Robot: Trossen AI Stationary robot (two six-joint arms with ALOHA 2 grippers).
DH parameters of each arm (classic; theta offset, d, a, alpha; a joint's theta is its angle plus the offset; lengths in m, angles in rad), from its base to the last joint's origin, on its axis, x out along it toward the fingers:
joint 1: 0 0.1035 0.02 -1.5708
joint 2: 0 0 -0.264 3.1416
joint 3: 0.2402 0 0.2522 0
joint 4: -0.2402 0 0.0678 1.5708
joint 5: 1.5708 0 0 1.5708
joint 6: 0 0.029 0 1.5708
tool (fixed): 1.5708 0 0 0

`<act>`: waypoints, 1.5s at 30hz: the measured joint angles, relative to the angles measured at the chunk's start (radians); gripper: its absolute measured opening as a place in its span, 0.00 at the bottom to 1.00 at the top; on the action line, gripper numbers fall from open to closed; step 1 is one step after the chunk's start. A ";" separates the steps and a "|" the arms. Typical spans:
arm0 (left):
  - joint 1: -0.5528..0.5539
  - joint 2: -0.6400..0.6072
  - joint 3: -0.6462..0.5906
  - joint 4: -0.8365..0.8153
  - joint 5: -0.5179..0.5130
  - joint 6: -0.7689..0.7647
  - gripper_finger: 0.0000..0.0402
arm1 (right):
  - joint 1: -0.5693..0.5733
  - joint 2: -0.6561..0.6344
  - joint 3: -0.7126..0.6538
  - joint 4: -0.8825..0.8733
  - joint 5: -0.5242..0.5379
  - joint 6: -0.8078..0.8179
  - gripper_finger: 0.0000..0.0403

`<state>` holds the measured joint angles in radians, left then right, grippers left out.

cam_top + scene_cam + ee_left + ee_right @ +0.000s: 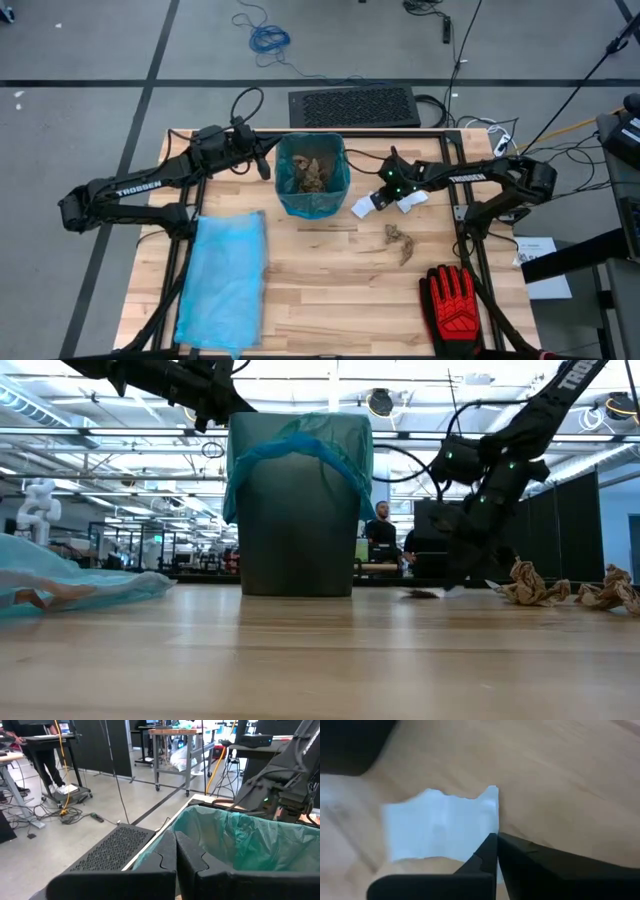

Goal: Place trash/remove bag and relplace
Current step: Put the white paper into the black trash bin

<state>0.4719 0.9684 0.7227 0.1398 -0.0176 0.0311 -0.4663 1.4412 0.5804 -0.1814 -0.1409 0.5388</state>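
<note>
My right pincer (383,199) is down at the table (330,300), just right of the bin, its fingers (520,865) clenched together over a flat white scrap of paper (440,827) with a ragged torn edge; the paper is caught between them. From above I see two white pieces by it, one (362,207) on the bin side and one (412,201) on the far side.

My left pincer (262,166) hangs just beside the left rim of the trash bin (312,175), fingers (165,865) clenched and holding nothing, with the bin's liner right ahead of them.

The bin is a dark, straight-walled container lined with a thin, wrinkled teal plastic bag (300,450) folded over its rim. Inside lie crumpled brown paper scraps (310,175). Two more crumpled brown scraps (398,240) lie on the pale wood-plank table, near the right arm and well apart from the bin.

A spare light-blue bag (222,280), flat and creased, lies on the table's left side. A red-and-black glove (457,300) lies palm-flat at the near right corner. Beyond the table's far edge a dark perforated panel (353,106) sits on the floor, with cables (268,38) around it. A person (380,525) shows in the room behind.
</note>
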 joint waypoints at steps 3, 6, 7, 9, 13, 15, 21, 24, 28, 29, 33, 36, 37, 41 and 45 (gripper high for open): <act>0.000 0.000 0.000 0.001 -0.006 0.000 0.00 | 0.011 -0.068 0.000 -0.001 0.024 0.001 0.00; 0.000 0.000 0.000 0.001 -0.011 0.000 0.00 | 0.014 -0.159 0.032 -0.048 0.062 -0.007 0.00; 0.000 0.000 0.000 0.002 -0.013 0.000 0.00 | 0.014 -0.190 0.051 -0.067 0.074 -0.017 0.00; 0.000 0.000 0.000 0.001 -0.013 -0.001 0.00 | 0.016 -0.244 0.099 -0.123 0.114 -0.045 0.00; 0.000 0.000 0.000 0.004 -0.014 -0.003 0.00 | 0.020 -0.319 0.228 -0.243 0.196 -0.124 0.00; 0.000 0.000 0.000 0.006 -0.014 -0.003 0.00 | 0.026 -0.336 0.302 -0.278 0.243 -0.174 0.00; 0.000 0.000 0.000 0.009 -0.021 -0.008 0.00 | 0.044 -0.337 0.509 -0.301 0.307 -0.308 0.00; 0.000 0.000 0.000 0.009 -0.021 -0.020 0.00 | 0.059 -0.321 0.587 -0.294 0.335 -0.364 0.00; 0.000 0.000 0.000 0.008 -0.022 -0.020 0.00 | 0.089 -0.276 0.648 -0.221 0.316 -0.418 0.00; 0.000 0.000 0.000 0.009 -0.022 -0.020 0.00 | 0.098 -0.259 0.657 -0.202 0.308 -0.427 0.00; 0.000 0.000 0.000 0.008 -0.022 -0.022 0.00 | 0.135 -0.174 0.673 -0.121 0.245 -0.454 0.00; 0.000 0.000 0.000 0.007 -0.022 -0.024 0.00 | 0.155 -0.103 0.683 -0.089 0.178 -0.468 0.00; 0.000 0.000 0.000 0.007 -0.022 -0.024 0.00 | 0.161 -0.080 0.685 -0.086 0.158 -0.472 0.00; 0.000 0.000 0.000 0.001 -0.022 -0.024 0.00 | 0.171 -0.008 0.696 -0.090 0.134 -0.478 0.00; 0.000 0.000 0.000 -0.004 -0.022 -0.024 0.00 | 0.169 0.032 0.702 -0.084 0.140 -0.499 0.07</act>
<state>0.4721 0.9684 0.7227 0.1362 -0.0395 0.0067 -0.2974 1.4728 1.2819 -0.2656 -0.0010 0.0401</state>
